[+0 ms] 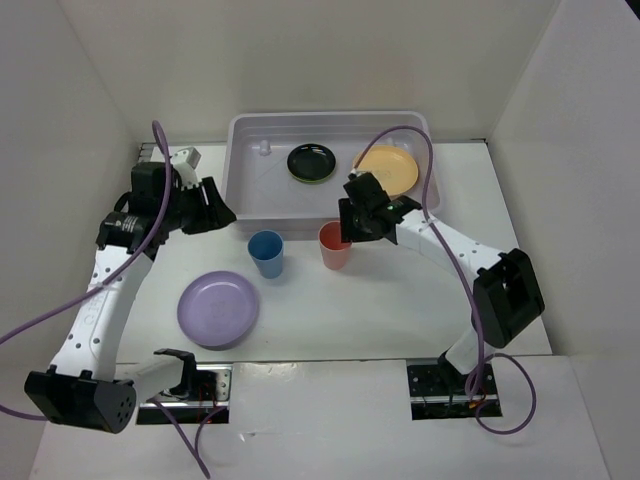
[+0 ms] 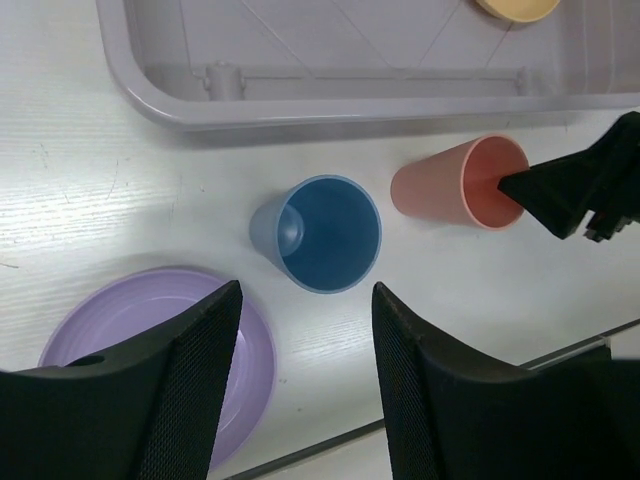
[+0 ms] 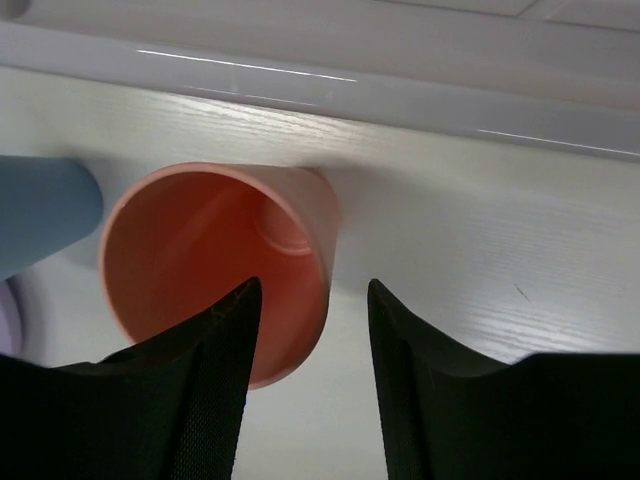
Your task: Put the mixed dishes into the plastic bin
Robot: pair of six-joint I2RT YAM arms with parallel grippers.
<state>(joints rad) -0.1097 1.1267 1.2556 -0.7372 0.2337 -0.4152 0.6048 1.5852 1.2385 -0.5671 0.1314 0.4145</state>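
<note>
Coral-red cup [image 3: 200, 250] rim straddled by parted right claw [image 3: 312, 290], bin [image 3: 400, 100] wall near; left claw [image 2: 306, 290] wide, empty, over blue cup [image 2: 325, 235].

Bin [image 1: 250, 192] at far edge of table [image 1: 400, 310] holds small plate [image 1: 311, 163] left, large plate [image 1: 388, 170] right. Left cup [image 1: 266, 252], right cup [image 1: 334, 246] just before it. Third plate [image 1: 218, 309] nearer front-left.

**Smooth plastic on a matt, wood-grained table**

The plastic bin [image 2: 300, 108] is opaque and smooth, its rim glinting. The coral-red cup [image 3: 200, 250], blue cup [image 2: 330, 235] and lavender plate [image 1: 218, 308] are smooth satin plastic. The black plate [image 1: 311, 163] looks glossy. The table [image 2: 100, 180] is matt white with fine wood grain. The left gripper [image 2: 305, 300] has matt black, finely textured fingers [image 2: 190, 400].
</note>
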